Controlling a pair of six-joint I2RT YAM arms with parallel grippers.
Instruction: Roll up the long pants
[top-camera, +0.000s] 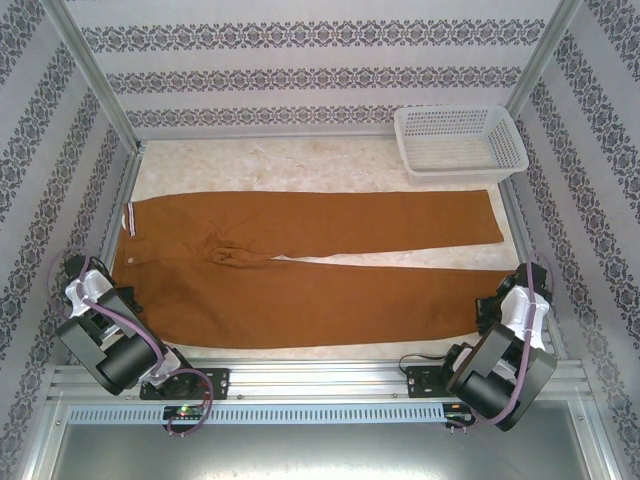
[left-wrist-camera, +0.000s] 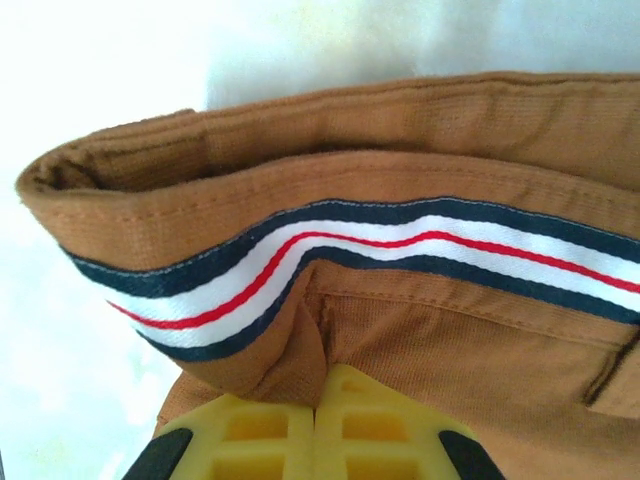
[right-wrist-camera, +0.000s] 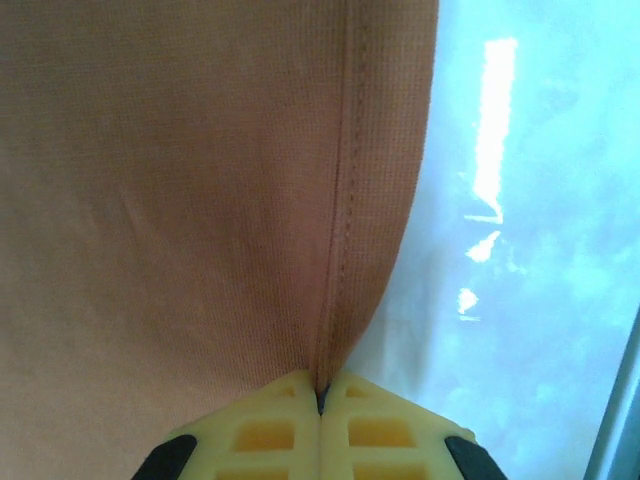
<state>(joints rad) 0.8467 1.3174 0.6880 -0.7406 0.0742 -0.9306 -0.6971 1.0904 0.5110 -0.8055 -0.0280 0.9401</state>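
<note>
The long pants (top-camera: 320, 290) are seen from above, spread flat across a pale, marbled table (top-camera: 300, 160). The waistband lies at the left and the two leg ends at the right. One leg runs along the far side and the other along the near side, and the cloth is a plain rust brown. A white plastic basket (top-camera: 460, 140) with latticed walls is set at the far right corner of the table, just beyond the end of the far leg and apart from it. The left arm (top-camera: 105, 335) is bent at the near left corner of the pants, and the right arm (top-camera: 505, 365) is bent at the near right, by the end of the near leg. From the left wrist, the left gripper (left-wrist-camera: 318, 405) is seen with its yellow fingers pressed together and a fold of the waistband pinched between them. Along the outward face of the waistband, a tape (left-wrist-camera: 330, 260) striped in navy, white and red is shown. From the right wrist, the right gripper (right-wrist-camera: 320, 390) is likewise closed, with the stitched edge of the leg nipped between its pads. The cloth is drawn into a slight peak at the pinch, and bare table is seen to its right.
</note>
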